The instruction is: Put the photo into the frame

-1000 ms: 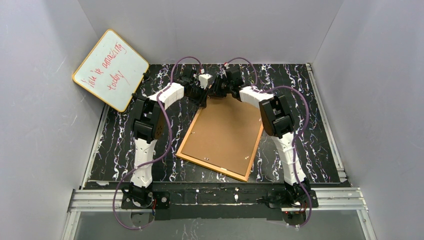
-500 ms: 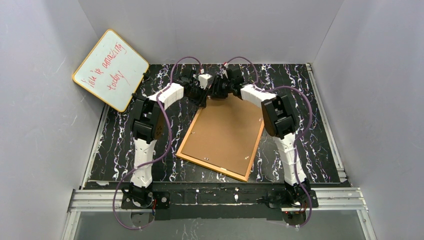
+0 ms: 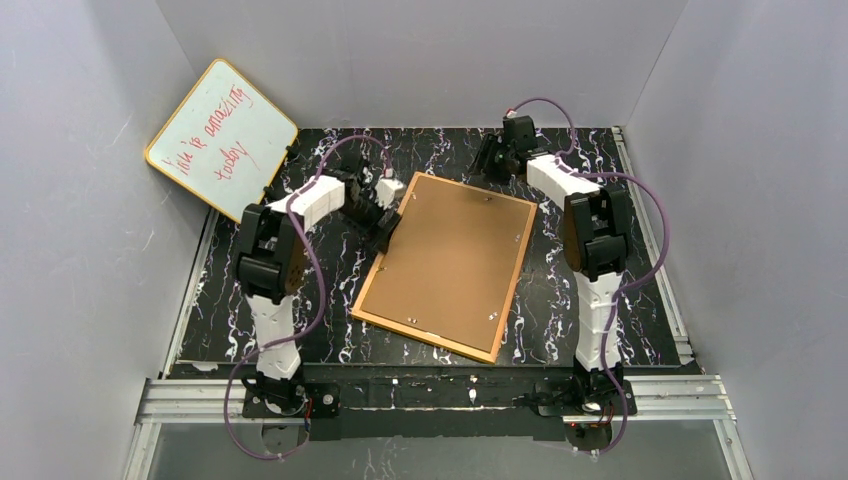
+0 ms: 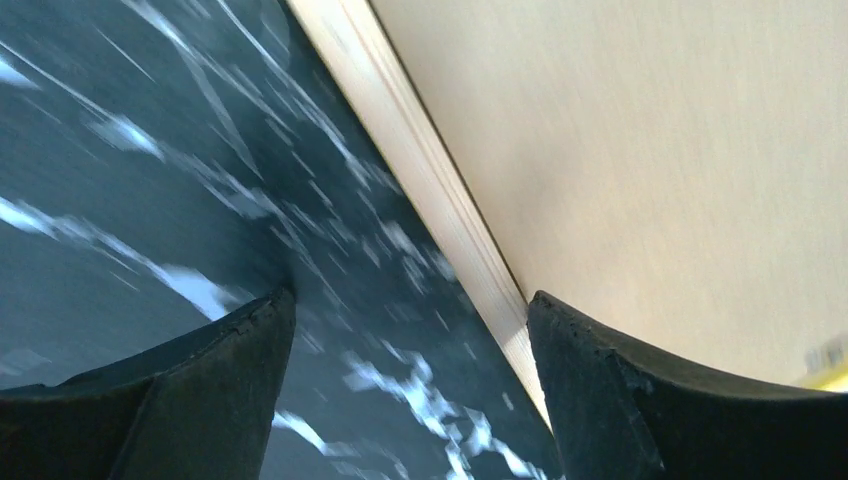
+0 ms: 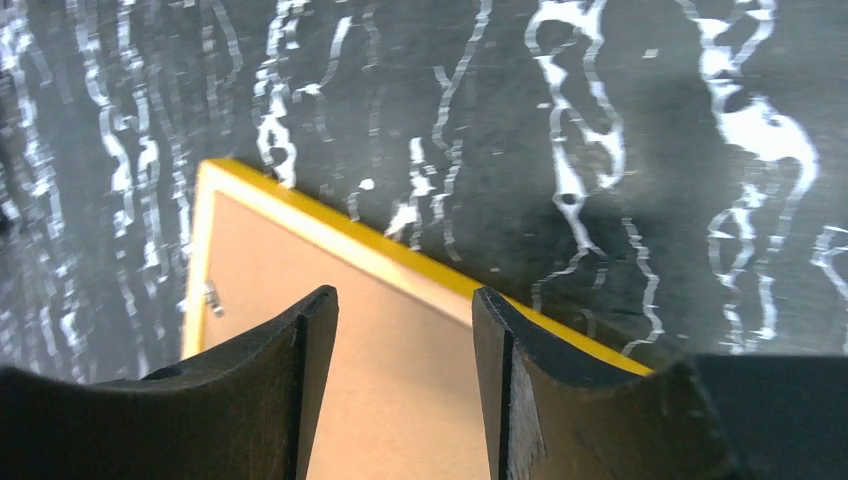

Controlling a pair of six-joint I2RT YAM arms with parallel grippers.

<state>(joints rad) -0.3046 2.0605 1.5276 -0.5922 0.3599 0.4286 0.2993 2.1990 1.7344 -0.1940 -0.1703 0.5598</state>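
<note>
The frame [image 3: 428, 335] lies face down on the black marbled mat, orange-brown rim up, with a brown backing board [image 3: 450, 260] filling it. The photo is hidden. My left gripper [image 3: 384, 228] hovers at the frame's left edge [image 4: 430, 190], open, with the rim and mat between its fingers [image 4: 240, 360]. My right gripper [image 3: 492, 162] is by the middle of the frame's far edge, open and empty. In the right wrist view, the yellow rim [image 5: 330, 215] and the backing board [image 5: 300, 270] sit below its fingertips [image 5: 315, 330].
A yellow-rimmed whiteboard [image 3: 222, 140] with red handwriting leans against the left wall at the back. Grey walls close in three sides. An aluminium rail [image 3: 440, 395] carrying the arm bases runs along the near edge. A small metal tab [image 5: 212, 297] sits on the frame's back.
Both grippers left the frame's far corner. The left drew back to the frame's left edge and opened wide. The right swung out to the right and opened further.
</note>
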